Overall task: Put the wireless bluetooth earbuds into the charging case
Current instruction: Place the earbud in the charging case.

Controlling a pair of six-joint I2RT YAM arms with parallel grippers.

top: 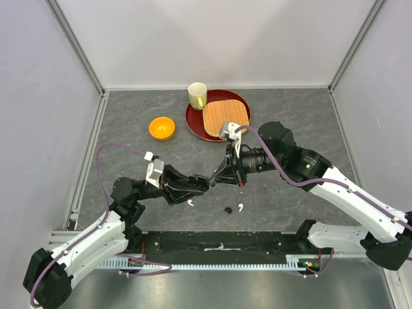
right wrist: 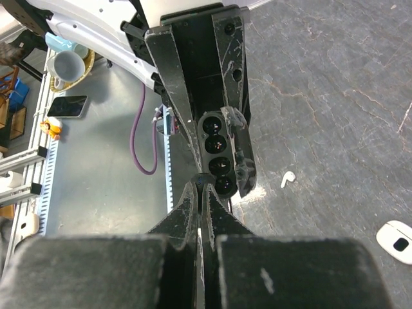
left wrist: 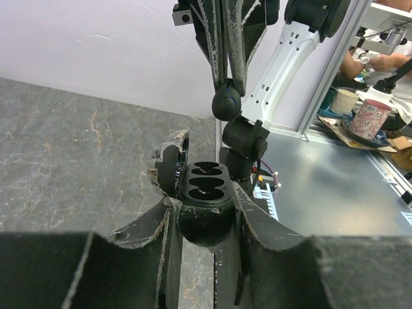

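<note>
The left claw is closed on the charging case. It grips the dark rounded body from both sides and holds it above the surface, with the lid swung open to one side and the wells facing the other arm. The right claw is closed on a black earbud, pinched only at the very tips of its fingers. This bud hangs just in front of the wells, near the case but apart from it. The other buds lie on the surface under the two claws: a second black earbud, a white earbud just beside it, and the other white earbud further to the left. I judge each bud to be very light, hard and smooth. Because the shape is round, it can easily turn or jump out of a tip pinch if the squeeze is strong or off centre. The best hold seems to be across the widest part of the body, leaving the side that enters the well free. For the white ones, the short stem may give flatter sides to hold. The case looks stiff, but the open lid and its hinge seem the weak part, so the grip should be on the body only, and the push into a well should be gentle.
</note>
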